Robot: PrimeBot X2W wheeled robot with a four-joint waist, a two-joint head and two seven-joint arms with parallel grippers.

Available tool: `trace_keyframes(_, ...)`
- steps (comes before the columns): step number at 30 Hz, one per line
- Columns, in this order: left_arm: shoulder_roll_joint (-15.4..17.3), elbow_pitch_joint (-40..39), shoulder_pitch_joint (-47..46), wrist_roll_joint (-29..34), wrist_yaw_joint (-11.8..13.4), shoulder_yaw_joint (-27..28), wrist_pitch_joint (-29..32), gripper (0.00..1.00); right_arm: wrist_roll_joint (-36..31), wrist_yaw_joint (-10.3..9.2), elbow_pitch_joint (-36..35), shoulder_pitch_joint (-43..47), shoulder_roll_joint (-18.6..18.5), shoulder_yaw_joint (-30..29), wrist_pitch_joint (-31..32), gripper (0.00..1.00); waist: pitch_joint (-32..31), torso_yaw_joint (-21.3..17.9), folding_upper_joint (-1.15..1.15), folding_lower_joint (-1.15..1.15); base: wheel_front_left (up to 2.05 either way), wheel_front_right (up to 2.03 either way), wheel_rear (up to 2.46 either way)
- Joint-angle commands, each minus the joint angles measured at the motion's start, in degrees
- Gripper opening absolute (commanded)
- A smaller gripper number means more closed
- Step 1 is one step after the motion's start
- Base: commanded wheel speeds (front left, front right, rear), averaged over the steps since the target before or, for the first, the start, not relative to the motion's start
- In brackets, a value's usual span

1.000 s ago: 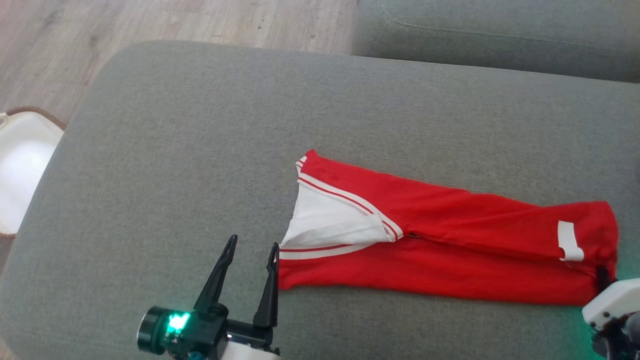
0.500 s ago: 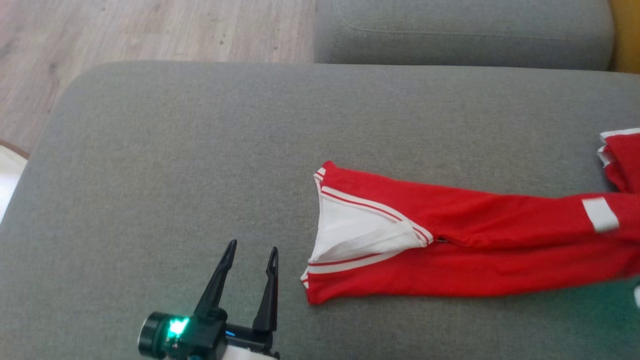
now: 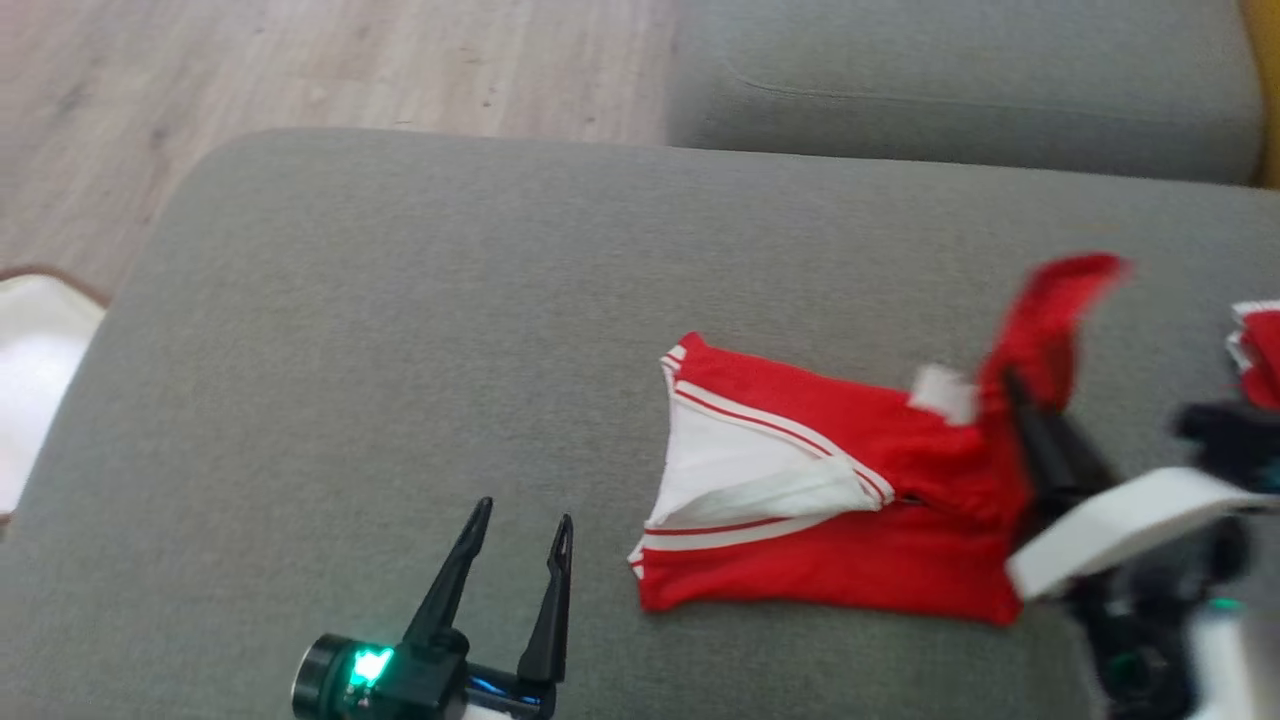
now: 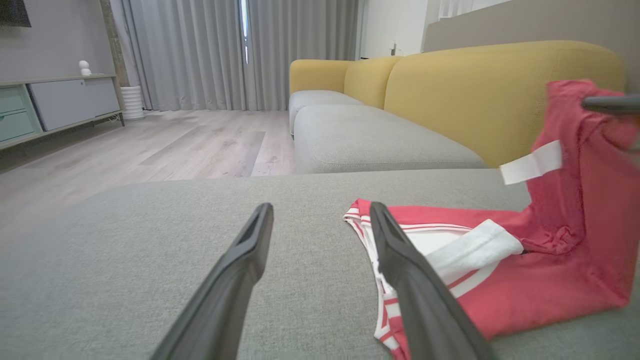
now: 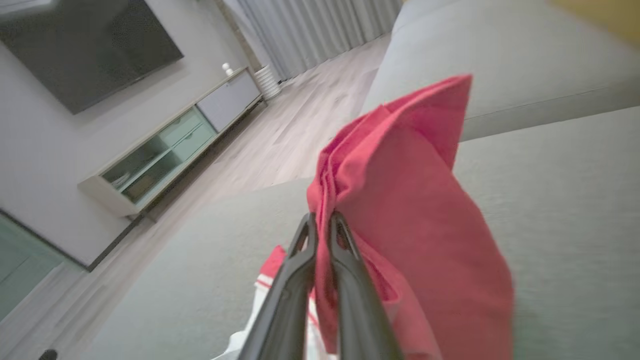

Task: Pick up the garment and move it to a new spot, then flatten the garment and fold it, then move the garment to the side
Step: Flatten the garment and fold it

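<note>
There's the right claw point(image 5: 320, 222) clamped on the garment point(image 3: 850, 570) end, left claw point(image 3: 522, 512) spread wide alongside, so best sweep it low and land edge on edge.

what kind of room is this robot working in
Most likely a home living room: a yellow-backed sofa, a dark television on the wall above a low cabinet, and floor-length curtains.

So the right gripper point(image 3: 1012, 385) is now up in the air with the right end of the red garment point(image 3: 850, 560) pinched tight, pulling it back toward the collar point(image 3: 740, 470). It's no longer stretched flat along the grey cushion point(image 3: 400, 350).
</note>
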Motion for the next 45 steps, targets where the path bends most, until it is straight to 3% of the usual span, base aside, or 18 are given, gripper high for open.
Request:
trace_keyframes(1,-0.4,-1.4,-0.8,0.5,-0.3,1.9,-0.5,1.00,0.0,0.39,-1.7,-3.0,0.1,3.4,-0.6,0.00,-0.2,1.4,0.00,0.00,0.00,0.00,0.00)
trace_keyframes(16,-1.8,0.2,-0.9,1.4,-2.3,2.5,-0.5,1.00,8.5,0.39,16.7,-10.5,0.9,26.1,-7.9,0.00,0.2,7.2,0.00,0.00,0.00,0.00,0.00)
trace_keyframes(17,-1.9,0.2,-0.9,1.5,-2.4,2.6,-0.5,1.00,9.0,0.39,17.9,-10.9,0.9,27.0,-8.7,0.65,0.2,7.3,0.00,0.00,0.00,0.00,0.00)
trace_keyframes(18,-2.0,0.1,-0.9,1.6,-2.4,2.8,-0.5,1.00,9.3,0.39,18.8,-11.3,0.9,27.5,-9.7,1.00,0.1,7.3,0.00,0.00,0.00,0.00,0.00)
trace_keyframes(21,-2.2,-0.1,-0.6,1.8,-2.4,3.4,-0.5,1.00,10.6,0.39,20.4,-12.5,0.9,27.9,-14.5,1.00,-0.2,7.0,0.00,0.00,0.00,0.00,0.00)
trace_keyframes(26,-2.7,-1.6,0.5,2.4,-2.3,4.8,-0.5,1.00,3.9,0.39,20.8,-11.9,0.6,23.8,-24.6,1.00,-1.9,4.3,0.00,0.00,0.00,0.00,0.00)
trace_keyframes(29,-3.0,-2.8,1.7,2.2,-1.8,6.4,-0.5,1.00,-0.5,0.39,19.2,-9.2,-1.6,21.1,-30.0,1.00,-3.0,2.1,0.00,0.00,0.00,0.00,0.00)
trace_keyframes(32,-3.3,-4.0,3.0,2.3,-0.9,8.6,-0.5,1.00,-6.5,0.39,18.0,-6.0,-6.2,20.0,-34.2,1.00,-4.0,-0.1,0.00,0.00,0.00,0.00,0.00)
trace_keyframes(37,-3.8,-6.6,5.3,3.0,-1.2,11.8,-0.5,1.00,-10.5,0.39,15.1,0.0,-8.2,14.0,-35.9,1.00,-5.9,-2.7,0.00,0.00,0.00,0.00,0.00)
trace_keyframes(45,-4.4,-7.4,8.9,6.0,-2.4,14.9,-0.5,1.00,-16.7,0.39,10.3,9.1,-5.8,7.3,-36.0,1.00,-7.9,-4.0,0.00,0.00,0.00,0.00,0.00)
